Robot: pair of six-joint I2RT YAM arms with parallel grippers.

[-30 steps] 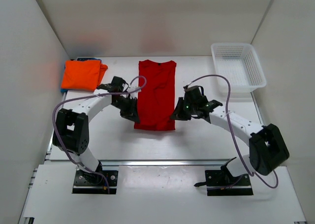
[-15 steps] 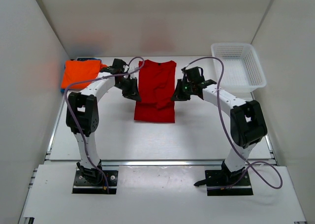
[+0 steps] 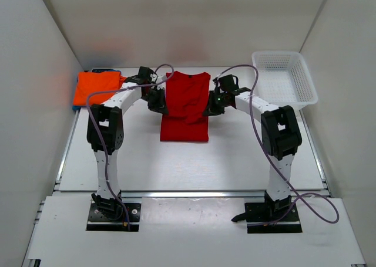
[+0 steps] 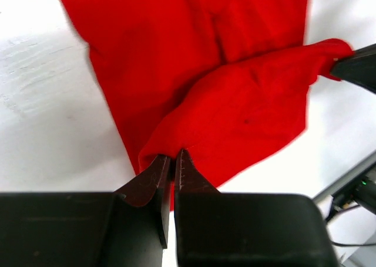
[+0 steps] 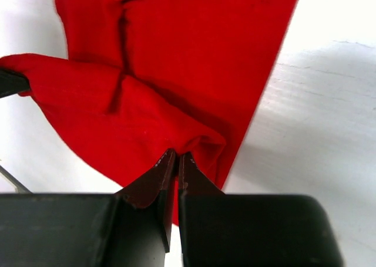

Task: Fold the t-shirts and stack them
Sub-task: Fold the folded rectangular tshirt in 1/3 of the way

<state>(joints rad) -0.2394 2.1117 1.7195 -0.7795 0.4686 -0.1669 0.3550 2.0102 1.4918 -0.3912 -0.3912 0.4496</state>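
Over the last second we watched both arms stretch farther toward the back of the table (image 3: 247, 161), level with the near end of the white basket (image 3: 308, 76). The red t-shirt (image 3: 185, 123) lay flat to the left of the basket. It looked shorter than before, because its near edge had been lifted and carried back over its own body. The orange t-shirt (image 3: 97, 88) had not moved and lay folded much farther left of the basket.

The left gripper (image 4: 174, 158) was pinched tight on one raised corner of the red cloth. The right gripper (image 5: 176, 158) was clamped on the other corner, nearer the basket.

From above, red lay on red, so we could hardly trace the fold. Both sets of fingertips were sunk in the cloth. Of the blue t-shirt (image 3: 106, 71) we saw only a sliver under the orange one.
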